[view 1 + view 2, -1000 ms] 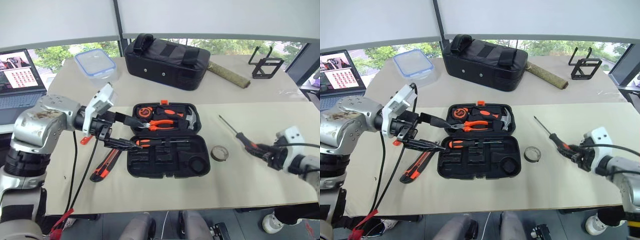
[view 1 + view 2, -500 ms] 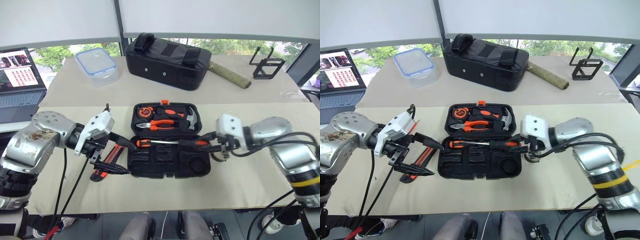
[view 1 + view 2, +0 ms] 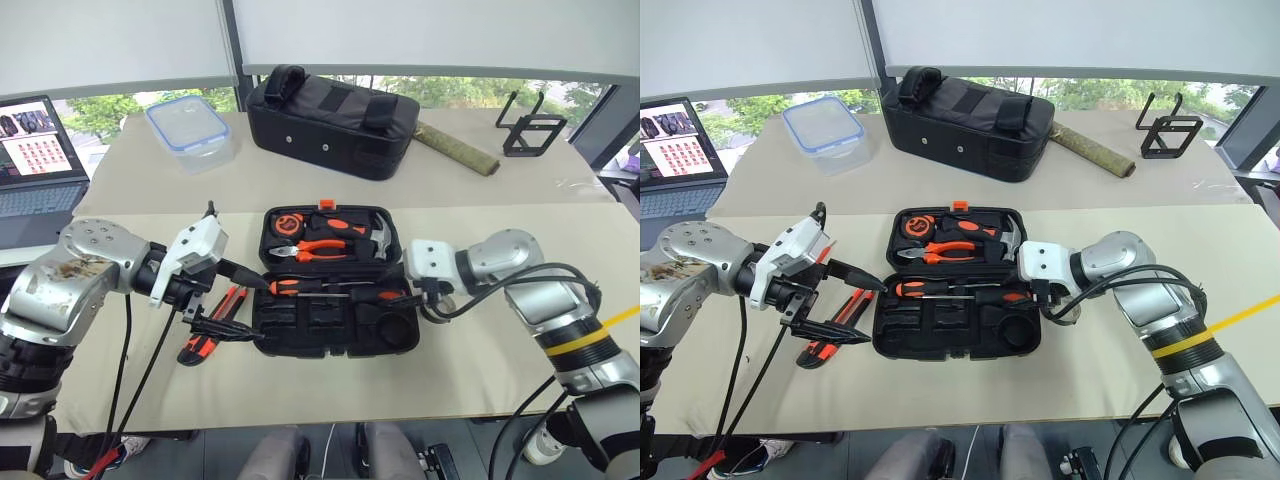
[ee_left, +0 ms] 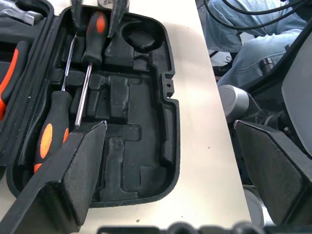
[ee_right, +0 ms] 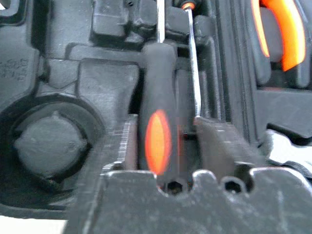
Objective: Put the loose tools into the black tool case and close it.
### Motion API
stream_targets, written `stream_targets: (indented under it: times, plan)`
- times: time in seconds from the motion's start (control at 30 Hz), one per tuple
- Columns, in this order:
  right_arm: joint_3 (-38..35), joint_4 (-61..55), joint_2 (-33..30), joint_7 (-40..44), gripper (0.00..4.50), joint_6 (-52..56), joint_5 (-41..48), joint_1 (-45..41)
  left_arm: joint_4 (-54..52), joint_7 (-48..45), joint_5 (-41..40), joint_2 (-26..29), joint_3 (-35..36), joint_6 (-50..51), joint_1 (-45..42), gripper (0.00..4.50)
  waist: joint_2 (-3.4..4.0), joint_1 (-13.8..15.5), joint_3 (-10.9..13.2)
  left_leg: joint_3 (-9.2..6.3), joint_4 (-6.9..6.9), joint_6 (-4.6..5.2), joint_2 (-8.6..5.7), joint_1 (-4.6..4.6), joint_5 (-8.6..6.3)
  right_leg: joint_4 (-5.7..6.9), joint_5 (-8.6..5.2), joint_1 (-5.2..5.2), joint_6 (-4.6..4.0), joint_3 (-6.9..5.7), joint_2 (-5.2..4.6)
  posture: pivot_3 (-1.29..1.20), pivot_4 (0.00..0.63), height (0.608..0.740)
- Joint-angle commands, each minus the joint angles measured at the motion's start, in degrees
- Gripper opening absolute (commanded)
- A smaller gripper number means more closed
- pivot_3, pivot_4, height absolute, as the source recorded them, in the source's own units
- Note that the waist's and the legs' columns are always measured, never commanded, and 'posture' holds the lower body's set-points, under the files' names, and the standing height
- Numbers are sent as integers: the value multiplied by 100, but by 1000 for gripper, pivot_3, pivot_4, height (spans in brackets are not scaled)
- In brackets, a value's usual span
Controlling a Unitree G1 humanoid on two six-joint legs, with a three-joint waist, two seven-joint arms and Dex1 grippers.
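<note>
Your right gripper (image 5: 170, 131) has its fingers (image 5: 222, 141) on either side of a black-and-orange screwdriver handle (image 5: 157, 131), which lies in a recess of the black tool case (image 3: 335, 330). The fingers stand slightly parted around the handle, and whether they grip it or have let go you cannot tell from the wrist view. A second, thinner screwdriver shaft (image 5: 194, 63) runs alongside, just beside the handle. In the head views this gripper sits at the right end of the case's front half, with the screwdriver (image 3: 375, 295) pointing toward the left end.

Your left gripper (image 3: 235, 300) has its fingers (image 4: 73, 170) spread wide and empty, hovering at the left edge of the case. One finger reaches over the case rim near the orange-handled screwdriver (image 3: 300, 285) already lying in the case; the other hangs over the orange-and-black utility knife (image 3: 212, 325), which lies on the counter (image 3: 480, 370) just left of the case.

The case lies open in the middle of the counter. Its rear half holds orange-handled pliers (image 3: 325, 247), a hammer (image 3: 380, 238) and a tape measure (image 3: 290, 224).

Further back stand a black fabric bag (image 3: 335, 120), a clear lidded container (image 3: 190, 130), a laptop (image 3: 35, 150), a rolled greenish mat (image 3: 458, 150) and a black wire holder (image 3: 528, 128).
</note>
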Motion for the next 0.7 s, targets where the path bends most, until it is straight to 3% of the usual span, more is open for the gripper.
stream_targets:
  times: [0.03, 0.07, 0.13, 0.47, 0.7]
  plan:
    - [-314, -373, 184, -105, 3961, 496, 342, -211, 30, 20, -48, 22, 94, -58, -113, 4500, 0, -6, 0, 0, 0, 0, 0, 0, 0, 0, 0, 0, 0, 0, 0, 0, 150, 714]
    - [-310, -372, 245, -157, 3961, 580, 339, -226, 56, 26, -31, 4, 71, -75, -134, 4500, 0, -9, 0, 0, 0, 0, 0, 0, 0, 1, 0, -1, -1, 0, 0, 0, 150, 714]
    - [-283, -357, 330, -215, 3380, 671, 331, -237, 105, 29, 12, -22, 32, -124, -164, 4500, 0, -11, 0, 0, 0, 0, -1, 0, 0, 1, 0, 0, -1, 0, 0, 0, 150, 714]
    - [107, -179, 510, -289, 37, 574, -35, -125, 227, 34, 67, -37, -35, -215, -254, 4500, 0, -29, 0, 0, 0, 0, -1, 0, 0, 3, 0, -1, 0, -1, 0, 0, 150, 714]
    - [700, 270, 560, -546, 37, -258, -923, 87, 351, 175, 232, -59, -65, -264, -254, 4500, 0, -45, -1, 0, -1, 0, -2, 3, 0, 5, 0, 0, 0, -2, 6, 0, 150, 714]
